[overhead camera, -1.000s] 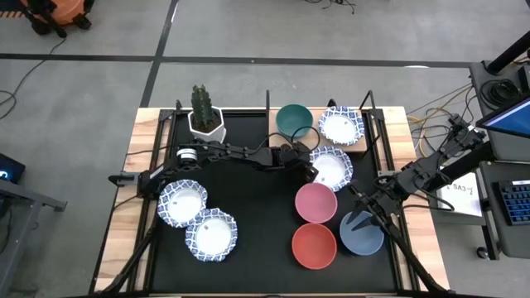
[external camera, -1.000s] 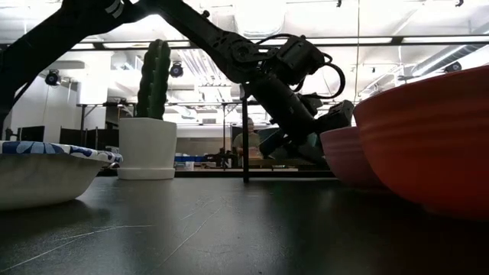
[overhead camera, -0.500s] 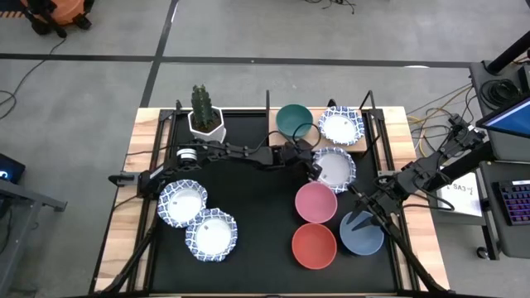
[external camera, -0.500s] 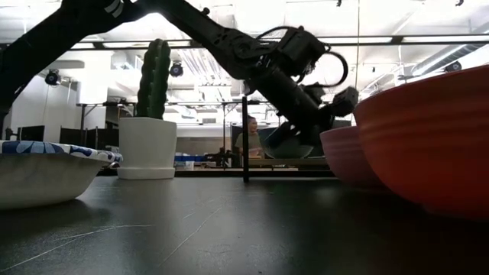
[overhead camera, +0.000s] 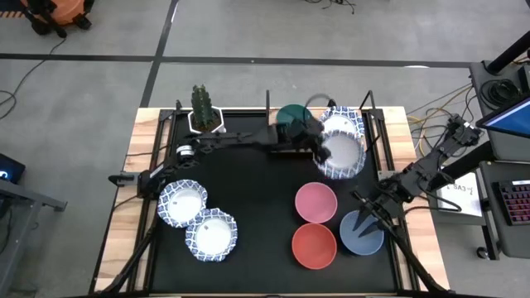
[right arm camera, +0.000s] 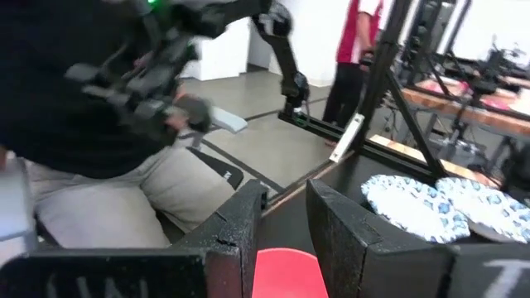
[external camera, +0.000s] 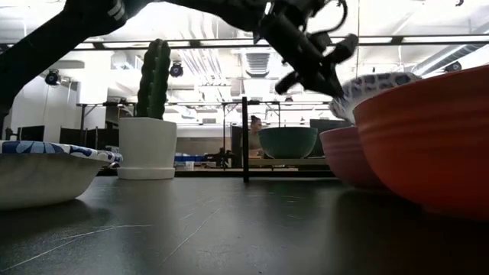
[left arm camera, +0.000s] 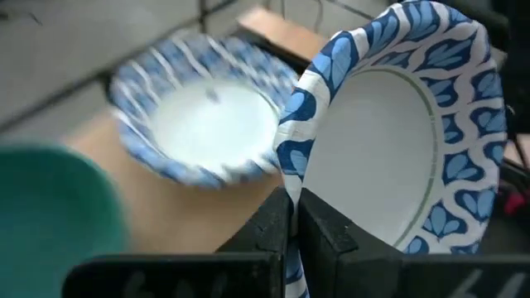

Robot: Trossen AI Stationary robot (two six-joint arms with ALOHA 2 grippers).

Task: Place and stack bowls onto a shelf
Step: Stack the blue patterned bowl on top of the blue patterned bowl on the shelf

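Patterned bowl [overhead camera: 341,155], pinched at its rim by left pincer [left arm camera: 291,217], is hanging tilted beside the shelf [overhead camera: 358,147]; right pincer [overhead camera: 362,215] is resting spread nearer the blue bowl [overhead camera: 362,234].

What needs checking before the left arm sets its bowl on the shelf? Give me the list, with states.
1. Grip: left gripper shut on the rim of the carried bowl. Ok.
2. Bowl off the table: it hangs in the air, tilted, in the low view. Ok.
3. Target: a patterned bowl already sits on the shelf, beside the green bowl. Ok for stacking.
4. Alignment: the carried bowl overlaps the shelf bowl's near edge and is not centred over it. Not ok.
5. Clearance from the shelf posts. Cannot tell.
6. Right gripper open, over the blue bowl, away from the shelf. Ok.
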